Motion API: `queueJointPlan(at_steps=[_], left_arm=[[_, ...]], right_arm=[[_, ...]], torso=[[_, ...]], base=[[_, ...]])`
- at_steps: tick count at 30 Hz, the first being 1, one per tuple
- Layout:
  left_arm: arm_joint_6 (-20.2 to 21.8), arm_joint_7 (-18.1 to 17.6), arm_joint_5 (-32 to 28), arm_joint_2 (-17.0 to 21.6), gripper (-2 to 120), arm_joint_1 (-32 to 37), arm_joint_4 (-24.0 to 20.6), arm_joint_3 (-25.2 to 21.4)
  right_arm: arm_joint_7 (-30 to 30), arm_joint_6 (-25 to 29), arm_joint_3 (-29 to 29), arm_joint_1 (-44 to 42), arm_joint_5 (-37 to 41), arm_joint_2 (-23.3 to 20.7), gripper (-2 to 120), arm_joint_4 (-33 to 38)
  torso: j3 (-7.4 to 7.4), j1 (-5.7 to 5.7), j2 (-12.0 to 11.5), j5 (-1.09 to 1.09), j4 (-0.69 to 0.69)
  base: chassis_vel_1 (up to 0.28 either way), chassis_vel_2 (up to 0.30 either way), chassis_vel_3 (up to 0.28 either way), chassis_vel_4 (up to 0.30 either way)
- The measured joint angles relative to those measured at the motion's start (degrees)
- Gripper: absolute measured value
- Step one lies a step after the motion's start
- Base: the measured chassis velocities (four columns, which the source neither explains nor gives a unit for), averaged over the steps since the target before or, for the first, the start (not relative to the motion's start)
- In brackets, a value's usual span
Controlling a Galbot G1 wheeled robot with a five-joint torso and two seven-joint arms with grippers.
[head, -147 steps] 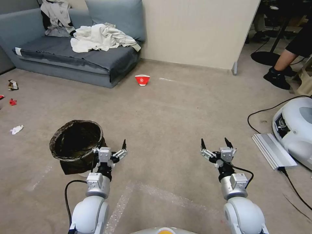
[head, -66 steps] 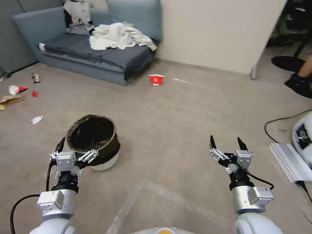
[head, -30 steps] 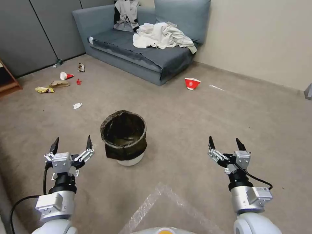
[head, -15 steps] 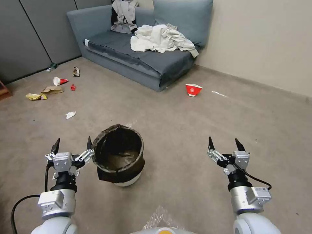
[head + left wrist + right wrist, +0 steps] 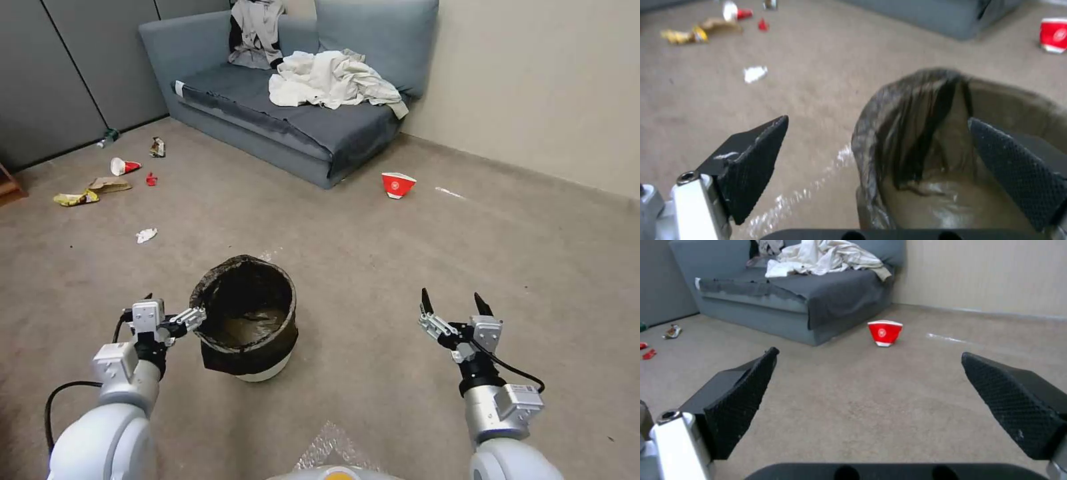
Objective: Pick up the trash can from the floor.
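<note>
left gripper, jaws apart, straddles the trash can rim; thin liner could slip, tipping it onto the floor

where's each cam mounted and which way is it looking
Head: high on the robot, looking forward and down at the bin on the floor; both arms show, left claw at the bin rim, right claw open over carpet.
Left wrist: behind its open fingers, which straddle the rim.
Right wrist: behind its fingers, facing cup and sofa.
All three share the cup.
</note>
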Motion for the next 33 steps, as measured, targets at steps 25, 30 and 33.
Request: queueJointPlan(at_steps=[25,30,33], left_arm=[[16.6,-7.3,-7.5,1.3,100,-17.1,15.6,7.1],[16.6,-8.4,-7.2,1.0,100,-17.6,17.3,7.5],[16.5,-8.8,-7.1,1.0,95,-17.7,17.9,7.5]], right_arm=[[1.8,-1.1,-0.7,0.4,0.0,0.1,100,-2.4],[2.0,-1.0,-0.7,0.3,0.0,0.3,100,-2.5],[2.0,-1.0,-0.7,0.3,0.0,0.3,100,-2.5]], torso=[[0.00,0.00,0.0,0.01,0.01],[0.00,0.00,0.0,0.01,0.01],[-0.01,0.00,0.0,0.04,0.01]], base=[[0.000,0.000,0.000,0.000],[0.000,0.000,0.000,0.000],[0.000,0.000,0.000,0.000]])
